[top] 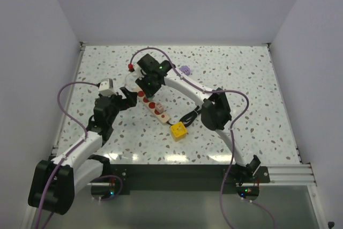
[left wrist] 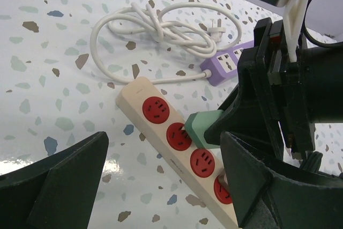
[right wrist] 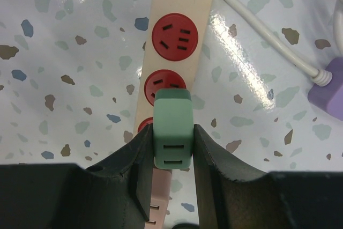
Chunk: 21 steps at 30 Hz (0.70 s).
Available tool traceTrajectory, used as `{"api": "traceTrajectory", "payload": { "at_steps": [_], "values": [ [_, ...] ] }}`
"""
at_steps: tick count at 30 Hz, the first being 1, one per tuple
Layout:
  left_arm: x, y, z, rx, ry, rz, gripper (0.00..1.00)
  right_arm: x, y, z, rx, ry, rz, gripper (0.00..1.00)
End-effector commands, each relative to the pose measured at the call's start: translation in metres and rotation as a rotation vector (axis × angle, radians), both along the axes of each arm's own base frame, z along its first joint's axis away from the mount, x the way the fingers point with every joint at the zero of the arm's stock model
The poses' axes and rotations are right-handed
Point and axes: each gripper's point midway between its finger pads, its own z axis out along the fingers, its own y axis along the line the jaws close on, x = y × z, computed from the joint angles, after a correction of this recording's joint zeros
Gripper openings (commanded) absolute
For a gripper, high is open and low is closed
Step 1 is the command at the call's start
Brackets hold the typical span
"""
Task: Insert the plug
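A beige power strip (top: pixel 155 106) with red sockets lies mid-table; it also shows in the left wrist view (left wrist: pixel 155 132) and the right wrist view (right wrist: pixel 179 4). My right gripper (right wrist: pixel 172 148) is shut on a green plug (right wrist: pixel 172 124) and holds it tilted at the strip's second socket, its prongs at the socket face (left wrist: pixel 179 135). The plug also shows in the left wrist view (left wrist: pixel 203 130). My left gripper (left wrist: pixel 163 186) is open and empty, its fingers (left wrist: pixel 59 181) raised to the left of the strip's far part. A pink plug (right wrist: pixel 161 197) sits in a socket further along.
A white coiled cord (left wrist: pixel 161 25) and a purple adapter (left wrist: pixel 225 65) lie beyond the strip's far end. A yellow block (top: pixel 179 130) and a black cable (top: pixel 190 117) lie at the strip's near end. Walls close in the table on three sides.
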Motion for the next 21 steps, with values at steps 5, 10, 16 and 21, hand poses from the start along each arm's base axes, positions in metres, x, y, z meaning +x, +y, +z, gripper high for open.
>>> {"api": "traceTrajectory", "payload": {
  "at_steps": [5,10,16,21],
  "values": [
    [0.001,0.001,0.006,0.000,-0.029,-0.004,0.91,-0.001,0.010,-0.016,-0.002,0.034,0.025,0.00],
    [0.001,0.001,0.006,0.000,-0.029,-0.004,0.91,0.002,0.013,-0.026,-0.006,0.042,0.022,0.00],
    [0.002,0.000,0.004,0.003,-0.024,-0.006,0.91,0.003,0.019,-0.034,0.006,0.047,0.020,0.00],
    [0.003,0.000,0.002,0.003,-0.020,-0.009,0.91,0.006,0.018,-0.039,-0.001,0.045,0.008,0.00]
  ]
}}
